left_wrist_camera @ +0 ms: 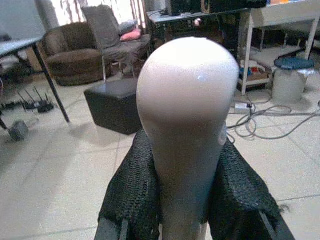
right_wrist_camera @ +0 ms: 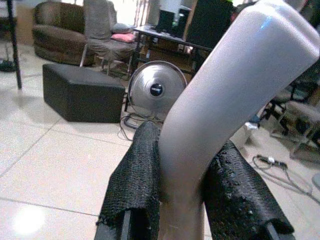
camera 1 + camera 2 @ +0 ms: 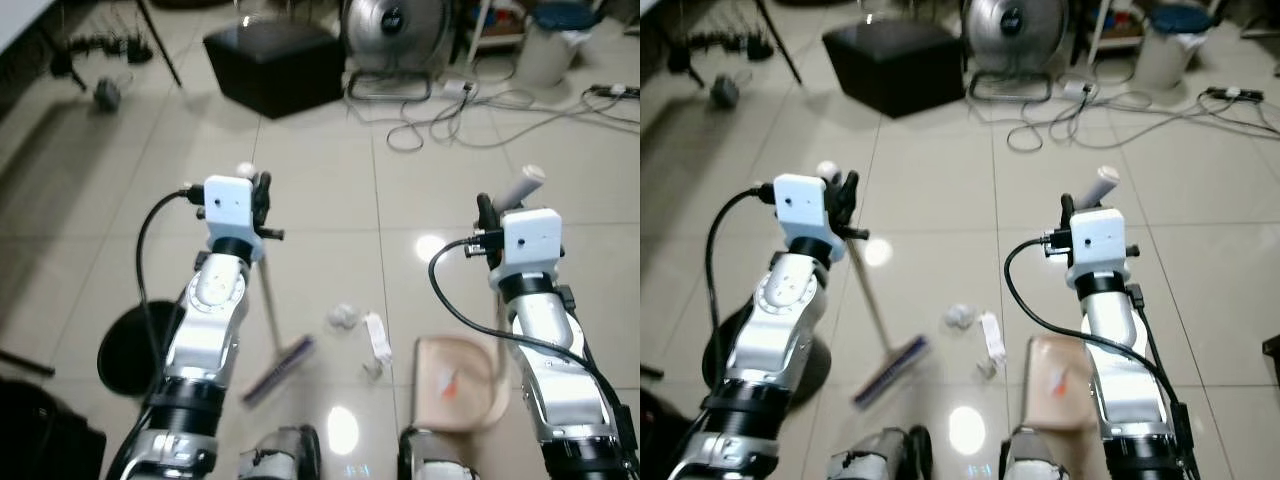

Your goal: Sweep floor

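My left gripper [image 3: 258,197] is shut on the top of a broom handle [image 1: 186,125], whose thin stick [image 3: 268,295] runs down to the purple brush head [image 3: 280,368] on the tiled floor. My right gripper [image 3: 490,215] is shut on the pale handle [image 2: 225,105] of a beige dustpan [image 3: 455,380], which rests on the floor by my right foot. Between brush and dustpan lie a crumpled white paper ball [image 3: 343,317] and a white wrapper [image 3: 377,340]. A small orange scrap [image 3: 452,378] lies in the dustpan.
A black ottoman [image 3: 275,65] and a metal floor fan [image 3: 395,40] stand ahead, with loose cables [image 3: 450,115] trailing across the tiles. A white bin [image 3: 548,45] is at the far right. A round black bin [image 3: 135,350] sits by my left side.
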